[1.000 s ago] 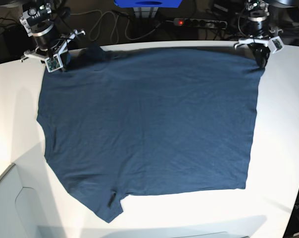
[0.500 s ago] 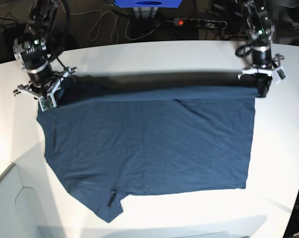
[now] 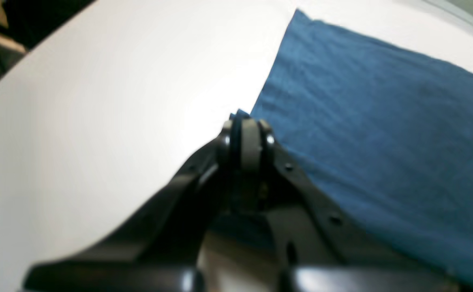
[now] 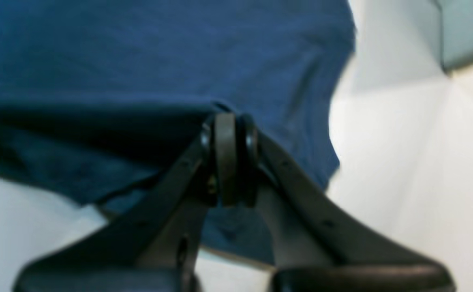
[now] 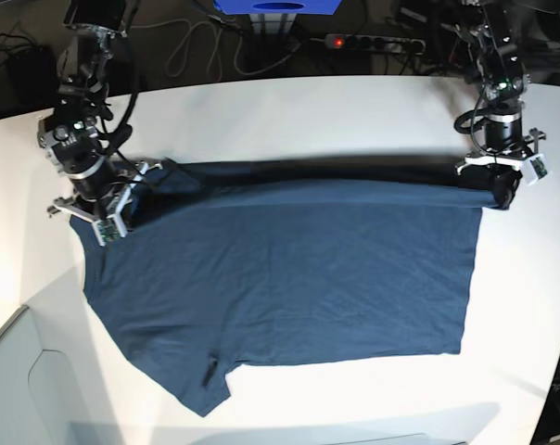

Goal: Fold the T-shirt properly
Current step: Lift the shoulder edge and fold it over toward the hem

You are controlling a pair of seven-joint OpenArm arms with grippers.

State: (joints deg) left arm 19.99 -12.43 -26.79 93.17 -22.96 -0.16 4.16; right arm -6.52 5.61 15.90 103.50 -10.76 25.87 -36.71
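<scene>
While pincers (image 5: 500, 192) clamp corners, T-shirt (image 5: 289, 287) spans between (taut).

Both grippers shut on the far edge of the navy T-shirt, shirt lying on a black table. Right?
Not quite: the table is white, as the base view shows. The rest holds: the left gripper and right gripper are both shut on the far edge of the navy T-shirt.

White table (image 5: 308, 102), dark cable-strewn floor (image 5: 206, 46) behind.
</scene>
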